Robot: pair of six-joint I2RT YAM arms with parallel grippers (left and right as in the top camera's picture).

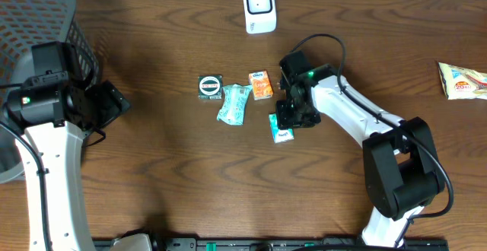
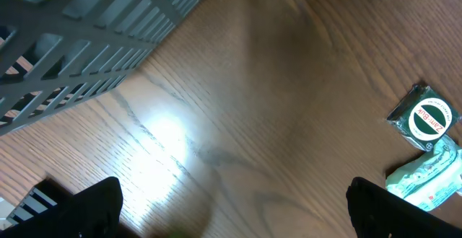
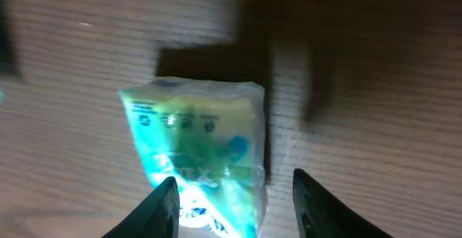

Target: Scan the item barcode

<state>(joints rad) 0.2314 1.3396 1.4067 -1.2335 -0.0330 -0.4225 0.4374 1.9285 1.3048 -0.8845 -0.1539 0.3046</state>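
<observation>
Clearly, nothing scanned yet

Far left of the scanner (image 1: 259, 7), my left tool (image 1: 120, 103) hangs wide open. Below the scanner lie a round-label packet (image 1: 210, 87), teal pouch (image 1: 234, 103) and orange packet (image 1: 262, 84). Lower right of it, my right tool (image 3: 234, 202) straddles the green packet (image 1: 282, 133) on the tabletop (image 1: 152, 167), jaws apart, not gripping. Lift and scan remain; the path looks clear.

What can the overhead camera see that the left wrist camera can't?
Only overhead: the white box-shaped scanner, the small orange carton, the green-and-white packet under the right tool, and a pale snack bag far to the right. Only the left wrist: a bright patch of light on the wood, above the wide-open left tool. Both: the grey mesh basket, the dark green square packet with a round white label, the crinkly pale teal wrapper and the brown wooden table.
</observation>
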